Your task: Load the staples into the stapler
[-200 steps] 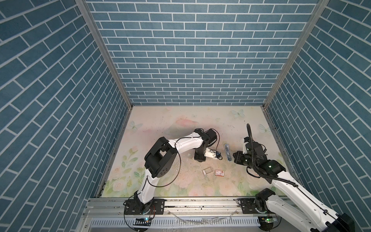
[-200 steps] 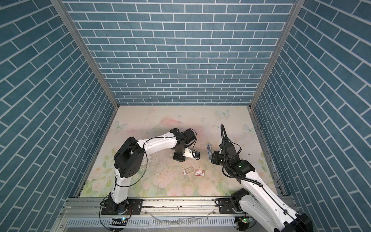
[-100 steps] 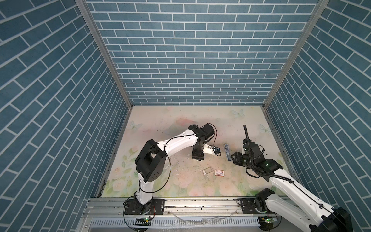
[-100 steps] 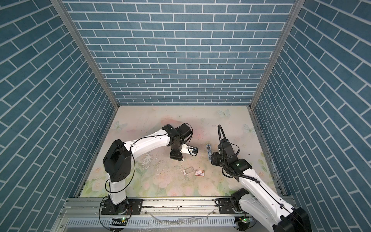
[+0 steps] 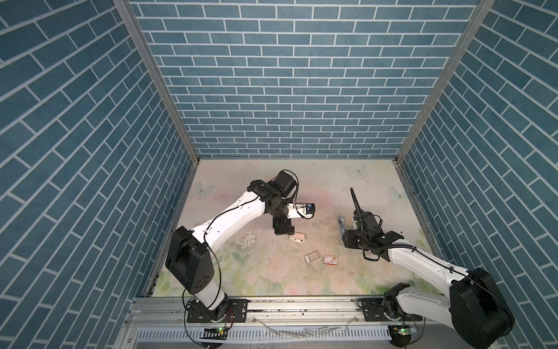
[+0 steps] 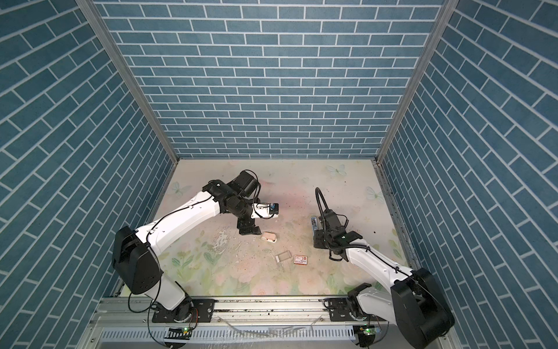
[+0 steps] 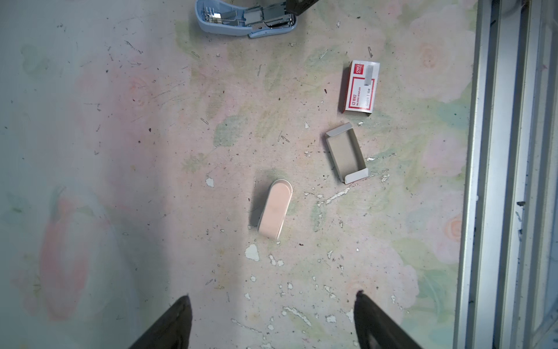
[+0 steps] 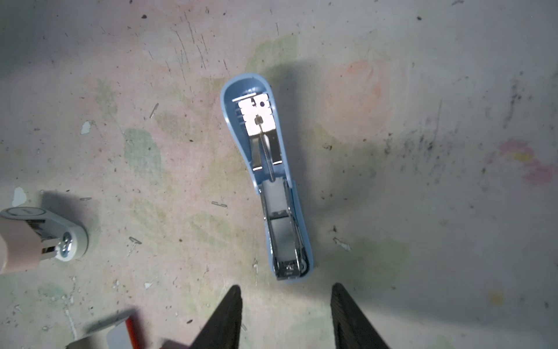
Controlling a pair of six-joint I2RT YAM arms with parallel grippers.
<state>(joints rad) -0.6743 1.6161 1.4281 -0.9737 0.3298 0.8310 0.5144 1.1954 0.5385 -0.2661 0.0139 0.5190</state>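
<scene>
Floral surface [image 5: 317, 187] bears the opened pale-blue plastic stapler [image 5: 341, 225] right of centre; left gripper [image 7: 271, 296] and right gripper [image 8: 287, 286] gape empty; closing it seems next.

Bare mat [image 7: 90, 151] lies between the spread tips of the left gripper [image 7: 271, 297]. Straight ahead of it the pink stapler [image 7: 275, 208] blocks the way, with the grey tray [image 7: 345, 152] and box [image 7: 359, 87] farther on. The blue stapler [image 8: 271, 181] lies just ahead of the right gripper [image 8: 287, 287], with clear mat on either flank.
</scene>
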